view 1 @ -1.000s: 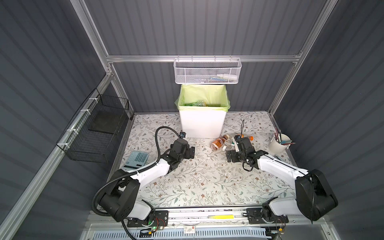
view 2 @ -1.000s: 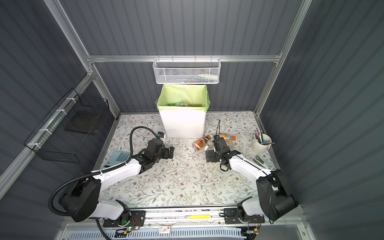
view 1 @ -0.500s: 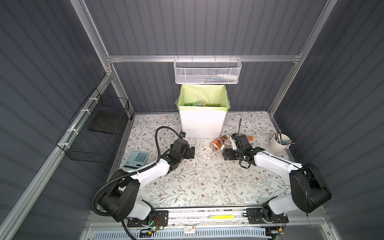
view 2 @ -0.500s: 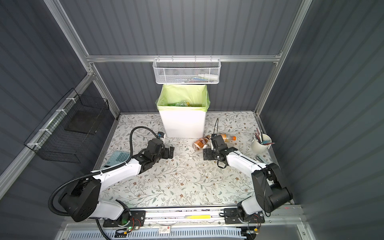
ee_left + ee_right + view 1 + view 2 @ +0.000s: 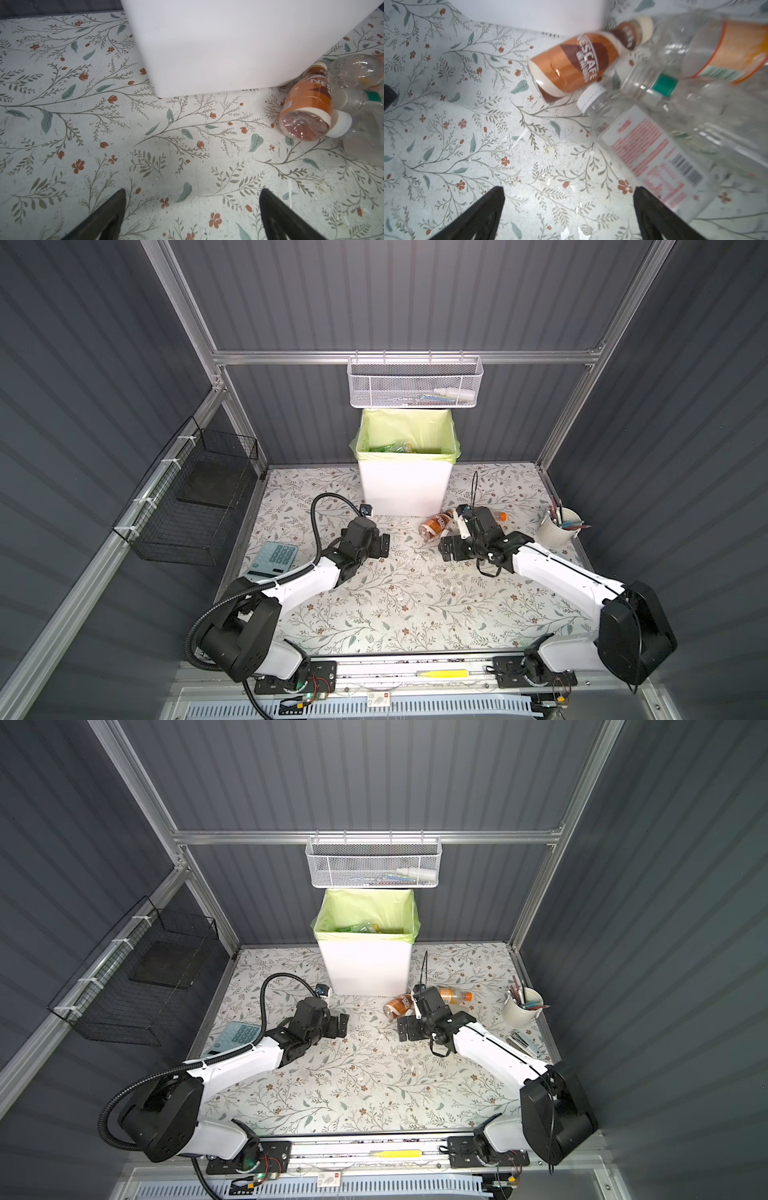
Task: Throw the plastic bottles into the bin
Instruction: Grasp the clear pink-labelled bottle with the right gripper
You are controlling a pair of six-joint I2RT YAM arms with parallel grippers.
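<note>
Both stood wide open and empty: the left gripper (image 5: 192, 191) over the flowered tabletop (image 5: 145, 124), the right gripper (image 5: 569, 190) just beside the plastic bottles (image 5: 434, 526). These lay heaped right of the middle in both top views, at the lower right corner of the bin (image 5: 403, 489). I judged that a jaw pushing one smooth round body could make it roll away, because they leaned on each other. The coffee bottle (image 5: 575, 62) wore a glossy brown sleeve; the clear bottle (image 5: 650, 149) looked thin and ribbed.
</note>
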